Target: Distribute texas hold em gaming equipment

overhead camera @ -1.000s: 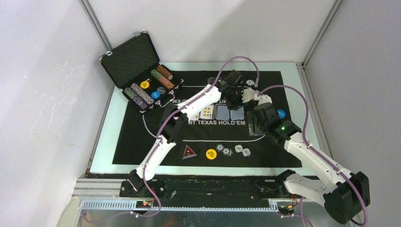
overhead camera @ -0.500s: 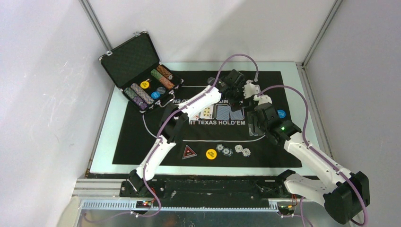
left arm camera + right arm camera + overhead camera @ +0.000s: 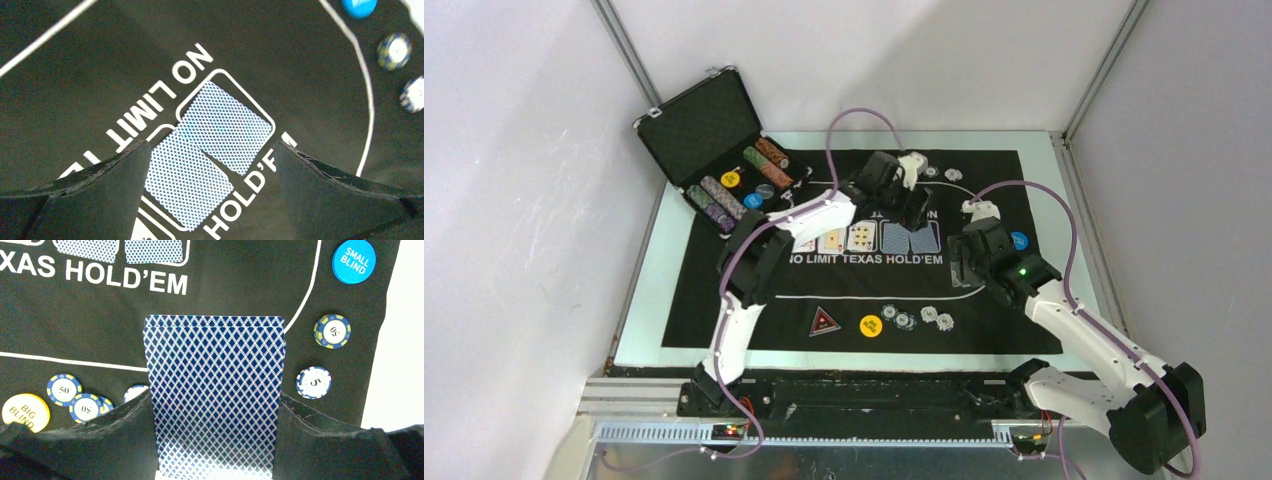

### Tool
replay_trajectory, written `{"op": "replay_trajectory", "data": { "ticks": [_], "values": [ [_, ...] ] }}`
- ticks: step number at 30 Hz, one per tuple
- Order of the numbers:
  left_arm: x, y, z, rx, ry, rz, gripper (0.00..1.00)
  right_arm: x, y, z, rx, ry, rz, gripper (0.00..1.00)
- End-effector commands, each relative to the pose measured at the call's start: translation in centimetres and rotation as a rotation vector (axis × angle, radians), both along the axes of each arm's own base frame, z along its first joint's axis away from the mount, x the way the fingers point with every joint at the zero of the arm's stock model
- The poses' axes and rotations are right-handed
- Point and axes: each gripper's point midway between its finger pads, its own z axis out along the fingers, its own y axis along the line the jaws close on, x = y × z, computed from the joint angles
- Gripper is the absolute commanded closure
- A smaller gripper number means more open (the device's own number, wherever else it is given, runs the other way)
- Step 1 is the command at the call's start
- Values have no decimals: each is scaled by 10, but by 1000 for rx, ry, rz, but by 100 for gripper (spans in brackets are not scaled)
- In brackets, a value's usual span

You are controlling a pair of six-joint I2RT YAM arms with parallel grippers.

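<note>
My left gripper (image 3: 911, 203) hangs open over the mat's card row, empty. Between its fingers lie two blue-backed playing cards (image 3: 225, 125), (image 3: 187, 180), flat on the mat's printed card boxes. The right gripper (image 3: 969, 262) is shut on a deck of blue-backed cards (image 3: 215, 390), held above the mat. In the overhead view the row has three face-up cards (image 3: 848, 238) and two face-down ones (image 3: 909, 238). Small chips (image 3: 916, 318), a yellow disc (image 3: 870, 325) and the red-black triangle marker (image 3: 824, 321) lie near the front. A blue disc (image 3: 354, 261) and two chips (image 3: 332, 331), (image 3: 313, 382) lie at the right.
The open black case (image 3: 724, 165), at the back left, holds rows of chips and discs. Two more chips (image 3: 942, 174) lie at the mat's far edge. The black mat (image 3: 724, 300) covers most of the table. Purple cables arch over both arms.
The left jaws have opened wide, and the left arm has swung left and back, away from the right gripper. The right arm and its deck have not moved.
</note>
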Motion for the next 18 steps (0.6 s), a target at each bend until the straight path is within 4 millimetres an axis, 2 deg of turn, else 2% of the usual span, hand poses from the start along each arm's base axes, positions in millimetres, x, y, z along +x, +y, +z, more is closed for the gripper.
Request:
{"op": "replay_trajectory", "data": {
  "ticks": [1, 5, 10, 15, 18],
  "values": [
    [13, -11, 90, -274, -31, 162, 0, 10, 4, 11, 45, -57, -23, 100],
    [-1, -5, 73, -295, 117, 249, 0, 10, 2, 11, 45, -56, -34, 100],
    [-13, 6, 44, -325, 279, 456, 0, 11, -1, 7, 42, -46, -55, 100],
    [-29, -3, 33, -306, 312, 494, 0, 12, -8, 2, 43, -24, -94, 100],
    [-29, -4, 30, -279, 285, 527, 0, 11, -10, 0, 48, -13, -105, 100]
  ]
}}
